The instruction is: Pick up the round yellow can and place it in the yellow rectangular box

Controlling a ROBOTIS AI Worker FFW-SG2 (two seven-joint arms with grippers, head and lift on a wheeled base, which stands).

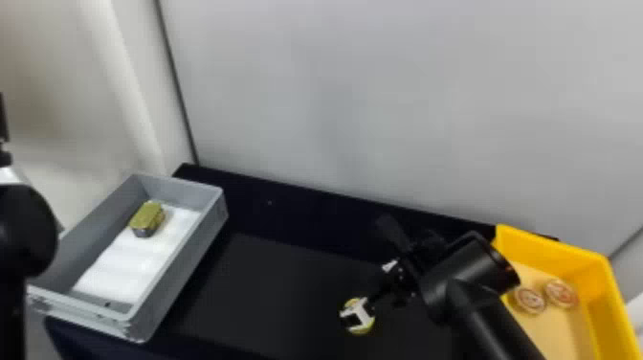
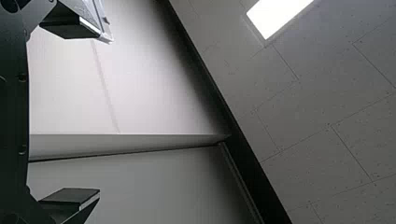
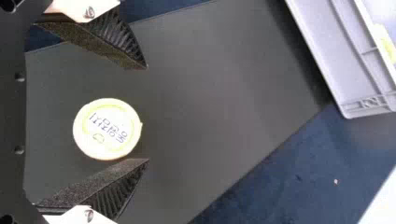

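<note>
Spread well apart on the right gripper [image 1: 362, 270], with a plain gap from one black finger [image 3: 102, 42] across to the other. Between those two in the right wrist view, closing on neither side of the can [image 3: 107, 129]. Nearer to one finger than to the other, and too close to that nearer one to tell touching from apart. Turned with a round, printed face toward the wrist camera. Under one finger and partly hidden by it in the head view, over the dark mat [image 1: 268, 273].

To the right of the jaws, past the wrist and partly covered by the arm, on to the yellow box [image 1: 550, 246]. Inside it, side by side on the pale bottom, down to two tins [image 1: 529, 300].

Well left of the jaws, across the mat, over to the grey box [image 1: 162, 297]. Lined with a white sheet [image 1: 129, 258], and loaded toward the far end with a gold block [image 1: 147, 216].

Beyond the jaws and the mat, out to the dark table [image 1: 258, 196], then up the pale wall [image 1: 382, 110].

At the far left, raised at the edge of the head view, on to the left gripper [image 1: 3, 119]. Spread wide too, below a ceiling light [image 2: 278, 16].
</note>
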